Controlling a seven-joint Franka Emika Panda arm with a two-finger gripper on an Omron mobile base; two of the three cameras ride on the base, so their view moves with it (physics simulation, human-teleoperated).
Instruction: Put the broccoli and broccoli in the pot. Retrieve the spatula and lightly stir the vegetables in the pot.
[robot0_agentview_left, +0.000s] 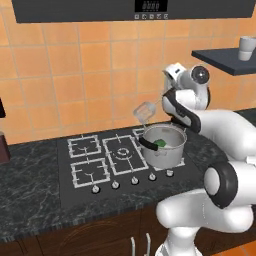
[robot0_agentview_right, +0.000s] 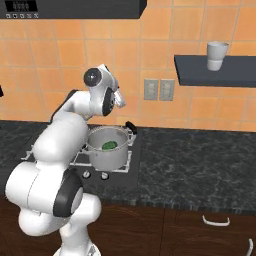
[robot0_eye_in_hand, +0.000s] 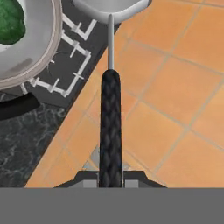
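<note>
So your gripper (robot0_eye_in_hand: 110, 181) is pinched tight on the black handle of the spatula (robot0_eye_in_hand: 110, 109), you can see the two finger tips squeezed against the grip from either side in the hand view, with the thin metal neck running up to the silvery head at the top edge. In the left base view the spatula's (robot0_agentview_left: 145, 112) pale head is up in the air, just above and behind the back-left rim of the pot (robot0_agentview_left: 165, 150), not touching it, with the orange tile wall behind it. The pot sits on the front right burner of the cooktop (robot0_agentview_left: 110, 159), and there's green broccoli (robot0_agentview_left: 160, 143) down inside it; from the right base view you get the same pot (robot0_agentview_right: 107, 150) with the broccoli (robot0_agentview_right: 109, 145) lying on the bottom, and I can't tell if it's one floret or two bunched together. In the hand view the broccoli (robot0_eye_in_hand: 10, 21) shows as a dark green lump inside the pot's (robot0_eye_in_hand: 39, 52) rim, off to the upper left of the handle. As for writing: the dark panel (robot0_agentview_left: 150, 7) high above the pot has a little display and a row of small buttons, but it's too blurry to read. No brand or label on the pot that I can see. A white cup (robot0_agentview_right: 217, 55) sits on the dark shelf (robot0_agentview_right: 215, 70) up and to the right of the pot, also plain.
</note>
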